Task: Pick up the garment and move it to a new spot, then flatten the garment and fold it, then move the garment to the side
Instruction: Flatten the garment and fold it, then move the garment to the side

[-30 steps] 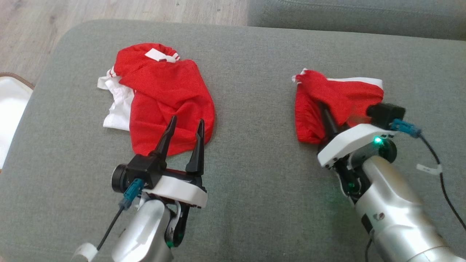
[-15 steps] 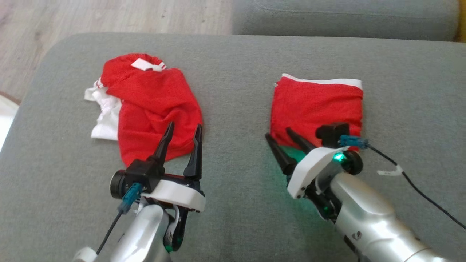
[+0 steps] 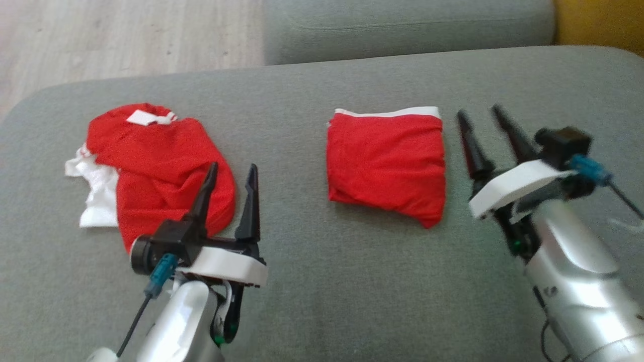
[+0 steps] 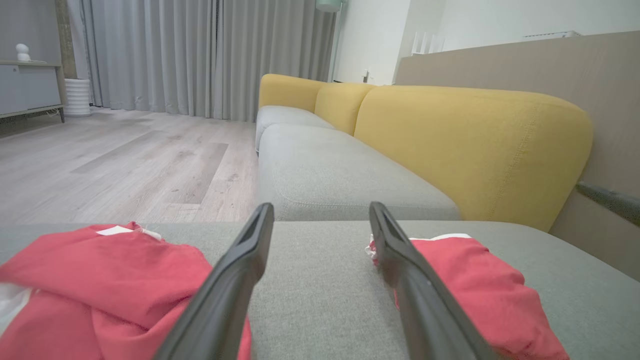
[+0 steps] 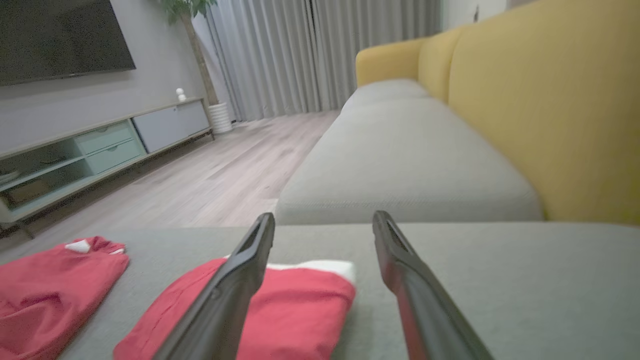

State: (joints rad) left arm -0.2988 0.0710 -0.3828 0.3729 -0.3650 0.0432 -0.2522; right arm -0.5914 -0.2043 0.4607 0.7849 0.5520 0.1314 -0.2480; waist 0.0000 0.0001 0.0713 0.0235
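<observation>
your right gripper (image 3: pixel 479 111) stands spread and empty just at 3 o'clock of the folded garment (image 3: pixel 386 163) lying flat on the grey cushion (image 3: pixel 312 281), your left gripper (image 3: pixel 233 167) likewise spread by the crumpled garment (image 3: pixel 156 171) at 9 o'clock, so lift clear without snagging the folded edge.

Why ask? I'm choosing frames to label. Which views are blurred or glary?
Head view: the right claw is smeared, the folded garment fairly crisp, glare on the right forearm. Left wrist view: sharp, evenly lit. Right wrist view: soft throughout, dim around the television.
</observation>
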